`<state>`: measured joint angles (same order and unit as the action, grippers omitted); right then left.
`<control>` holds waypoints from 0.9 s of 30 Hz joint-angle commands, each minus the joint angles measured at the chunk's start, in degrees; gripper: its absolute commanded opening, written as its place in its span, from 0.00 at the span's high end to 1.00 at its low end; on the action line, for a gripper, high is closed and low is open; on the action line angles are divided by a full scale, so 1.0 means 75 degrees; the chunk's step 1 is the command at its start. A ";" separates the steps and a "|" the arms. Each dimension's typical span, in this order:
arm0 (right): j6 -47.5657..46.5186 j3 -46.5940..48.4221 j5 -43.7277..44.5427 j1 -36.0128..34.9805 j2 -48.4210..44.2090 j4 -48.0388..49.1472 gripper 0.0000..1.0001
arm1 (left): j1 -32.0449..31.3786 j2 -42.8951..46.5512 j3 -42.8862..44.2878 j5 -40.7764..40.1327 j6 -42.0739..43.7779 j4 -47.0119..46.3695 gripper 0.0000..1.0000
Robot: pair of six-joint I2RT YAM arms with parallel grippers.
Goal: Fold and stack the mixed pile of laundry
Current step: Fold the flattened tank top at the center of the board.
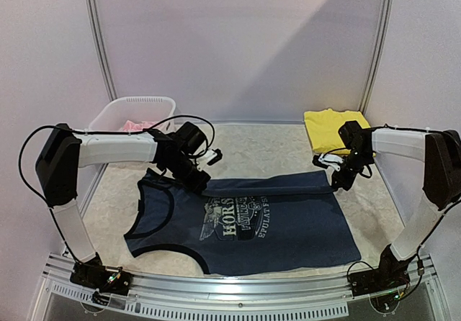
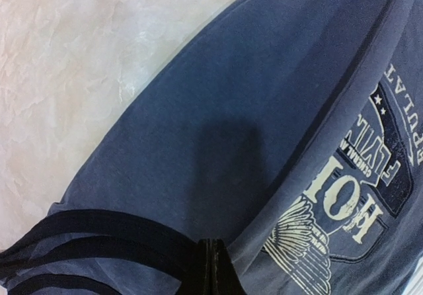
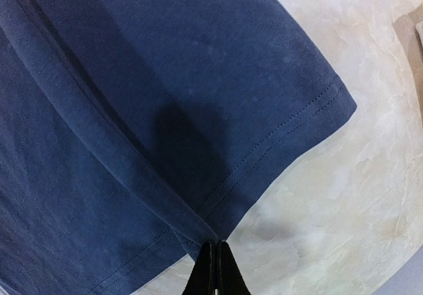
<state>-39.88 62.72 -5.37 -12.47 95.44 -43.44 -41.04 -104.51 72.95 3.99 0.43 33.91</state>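
The navy tank top (image 1: pixel 252 224) with its white print lies flat on the table, its far edge folded over toward the front as a long strip. My left gripper (image 1: pixel 202 183) is shut on the left end of that fold, near the dark armhole trim (image 2: pixel 99 232). In the left wrist view the closed gripper (image 2: pixel 215 268) pinches the navy cloth (image 2: pixel 231 110) beside the print. My right gripper (image 1: pixel 335 181) is shut on the fold's right end. The right wrist view shows the gripper (image 3: pixel 215 268) closed on the hemmed corner of the top (image 3: pixel 165 77). A yellow garment (image 1: pixel 328 127) lies folded at the back right.
A white plastic basket (image 1: pixel 137 105) stands at the back left with a pink garment (image 1: pixel 133 125) inside it. Pale marbled table (image 1: pixel 252 148) shows behind the tank top. Grey walls close the back and sides, and a metal rail (image 1: pixel 238 288) runs along the front.
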 commanded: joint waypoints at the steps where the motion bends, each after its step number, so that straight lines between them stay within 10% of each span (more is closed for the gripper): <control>1: 0.0076 -0.0182 -0.0115 -0.0001 -0.0129 0.0014 1.00 | -0.0130 0.0099 -0.0170 -0.0163 0.0069 0.0320 1.00; 21: 0.0049 -0.0737 -0.0373 -0.0002 -0.0240 -0.0195 1.00 | -0.0311 -0.0280 -0.0186 0.0451 0.0064 0.0692 1.00; 27: -0.0069 -0.0624 -0.0723 -0.0001 -0.0242 -0.0683 0.82 | -0.0329 -0.0265 0.0236 0.0594 0.0231 0.1484 0.87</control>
<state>-40.12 57.98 -8.10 -12.47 95.39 -44.69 -42.59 -106.21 72.29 6.74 0.80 39.03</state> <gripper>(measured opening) 0.137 0.089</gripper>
